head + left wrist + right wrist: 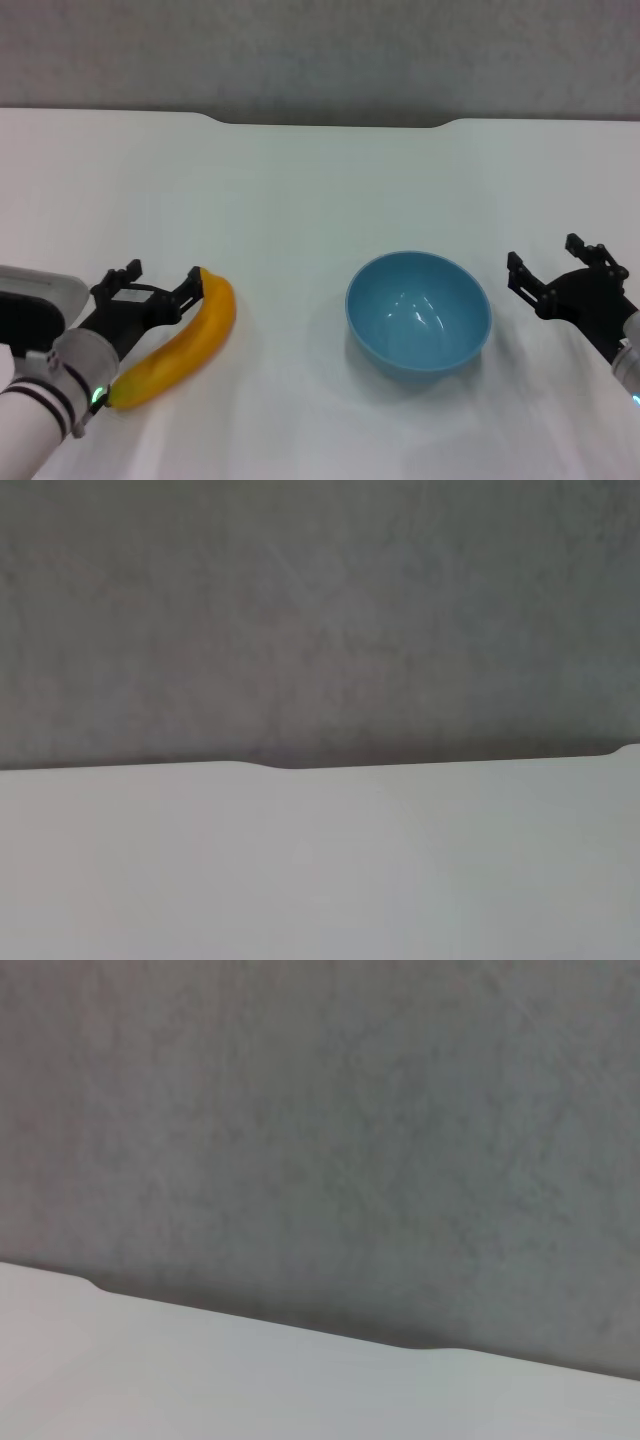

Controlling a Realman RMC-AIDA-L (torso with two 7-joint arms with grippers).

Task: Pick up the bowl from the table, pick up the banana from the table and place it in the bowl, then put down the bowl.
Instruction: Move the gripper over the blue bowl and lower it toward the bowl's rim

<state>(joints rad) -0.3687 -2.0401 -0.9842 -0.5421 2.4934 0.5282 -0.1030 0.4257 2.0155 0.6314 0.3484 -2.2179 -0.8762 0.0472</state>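
Head view alone shows banana (180, 345), bowl (418, 312) — wrists, table (320, 870).

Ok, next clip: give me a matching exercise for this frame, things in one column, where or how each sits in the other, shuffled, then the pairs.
Things:
1. banana
2. bowl
3. left gripper
4. right gripper

Places or states:
A. open, on the robot's right of the bowl, apart from it
B. upright on the table, nothing inside
C. lying on the table on the robot's left
D. open, right beside the banana's far end

Pairs: 1-C, 2-B, 3-D, 4-A
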